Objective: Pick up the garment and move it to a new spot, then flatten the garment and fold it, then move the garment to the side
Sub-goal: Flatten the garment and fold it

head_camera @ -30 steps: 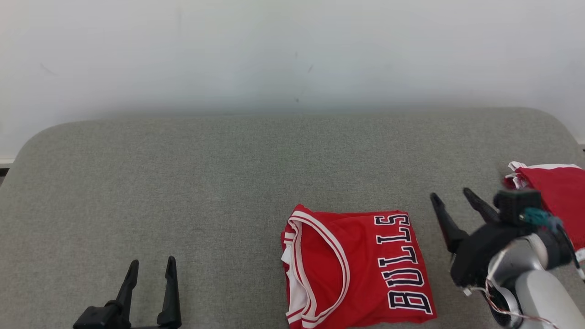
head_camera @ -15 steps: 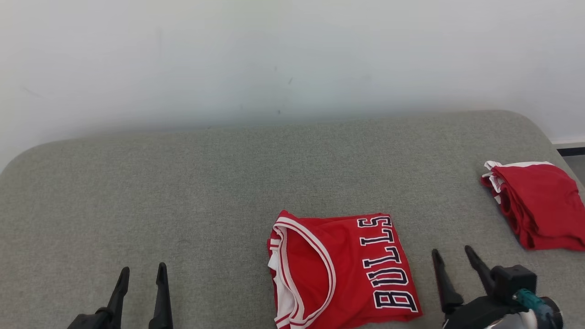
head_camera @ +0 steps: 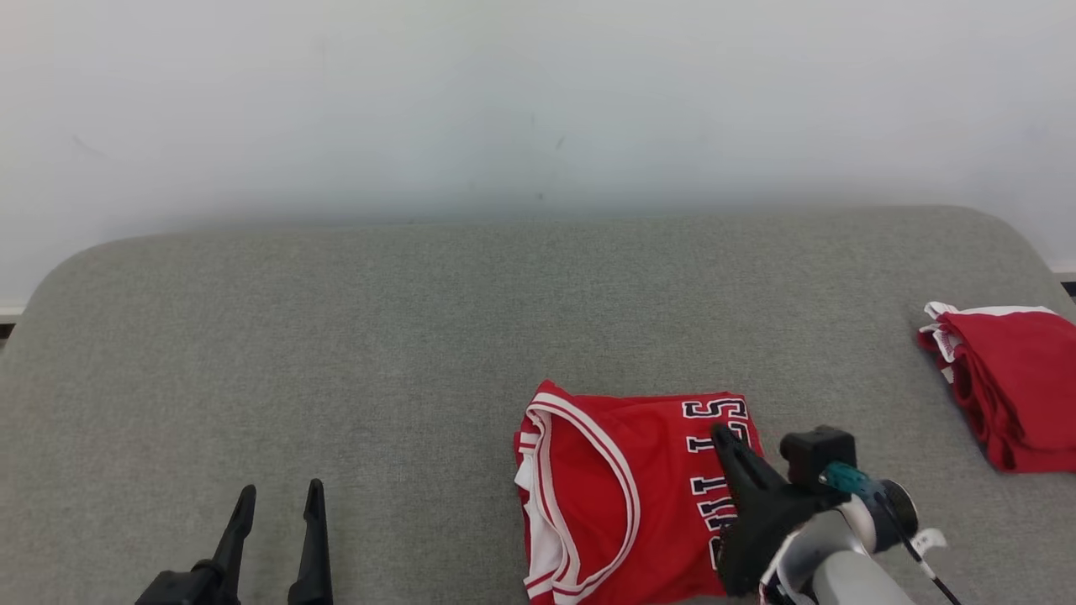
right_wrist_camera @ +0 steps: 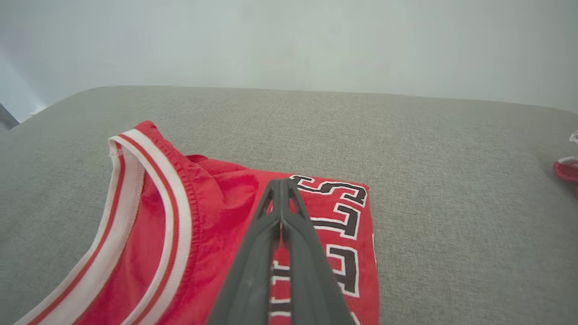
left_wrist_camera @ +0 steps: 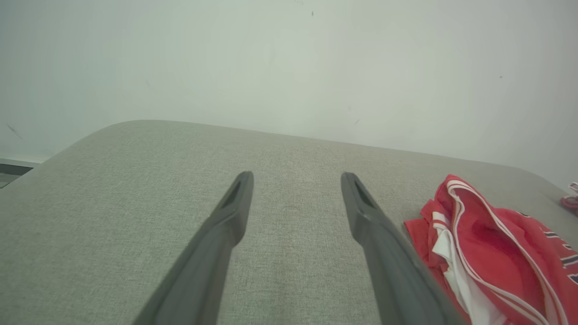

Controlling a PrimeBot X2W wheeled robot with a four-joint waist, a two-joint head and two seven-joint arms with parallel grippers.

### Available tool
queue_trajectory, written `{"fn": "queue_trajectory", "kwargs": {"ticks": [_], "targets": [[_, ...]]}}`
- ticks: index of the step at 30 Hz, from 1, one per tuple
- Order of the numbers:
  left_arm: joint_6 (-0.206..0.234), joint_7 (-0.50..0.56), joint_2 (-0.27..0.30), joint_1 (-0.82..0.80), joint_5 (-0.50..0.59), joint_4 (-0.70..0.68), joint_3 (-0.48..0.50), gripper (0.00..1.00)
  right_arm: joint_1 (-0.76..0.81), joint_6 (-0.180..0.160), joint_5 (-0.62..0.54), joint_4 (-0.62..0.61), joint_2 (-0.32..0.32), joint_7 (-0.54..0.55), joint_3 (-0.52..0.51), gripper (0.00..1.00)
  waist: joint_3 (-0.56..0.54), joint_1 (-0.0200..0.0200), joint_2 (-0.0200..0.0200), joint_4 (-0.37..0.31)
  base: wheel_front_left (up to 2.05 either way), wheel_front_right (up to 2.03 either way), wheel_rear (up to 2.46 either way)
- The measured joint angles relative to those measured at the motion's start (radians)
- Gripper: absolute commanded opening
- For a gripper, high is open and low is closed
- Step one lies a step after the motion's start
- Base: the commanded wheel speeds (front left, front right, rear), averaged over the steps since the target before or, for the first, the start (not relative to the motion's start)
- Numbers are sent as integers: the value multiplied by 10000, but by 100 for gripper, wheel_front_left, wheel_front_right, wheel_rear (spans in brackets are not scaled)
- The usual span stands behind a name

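With a second folded red garment [head_camera: 1013, 382] lying well apart at the right edge of the grey padded surface [head_camera: 378, 336], the folded red jersey [head_camera: 622, 487] lies front-centre under the right gripper [head_camera: 725, 435], whose fingers are pressed together over its lettering with the arm angling in from lower right, while the left gripper [head_camera: 277, 500] rests spread wide at lower left.

Grey woven-fabric table [head_camera: 336, 336], wide, flat top, rounded far corners, far edge running just in front of the wall. Wall [head_camera: 538, 92] plain, off-white, matte, takes the upper part of the head view. Few small dark marks [head_camera: 560, 144] on the wall above the table's far edge, centre. Dark strip [left_wrist_camera: 11, 169] low down past the table's left corner; what it is cannot be told. Light soft and even, with faint grey shading low on the wall.
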Motion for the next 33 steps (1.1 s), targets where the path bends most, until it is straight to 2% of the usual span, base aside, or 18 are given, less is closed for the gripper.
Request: {"fn": "queue_trajectory", "kwargs": {"ticks": [12, 20, 33], "targets": [[-77, 0, 0, -642, -153, -92, -399, 100, -2608, 0, 640, 2867, 341, 255, 1335, 0, 710, 1, 1, 713, 0, 0, 0], [-81, 0, 0, -1151, -324, -82, -656, 100, -3200, 0, 1824, 3195, 366, -4, 2986, 0, 1370, 1, 1, 1291, 0, 0, 0], [-73, 2, 0, -1513, -454, 111, -922, 100, -4464, 0, 3522, 3923, 366, -75, 4483, 0, 1815, 2, 2, 1848, 0, 0, 0]]}}
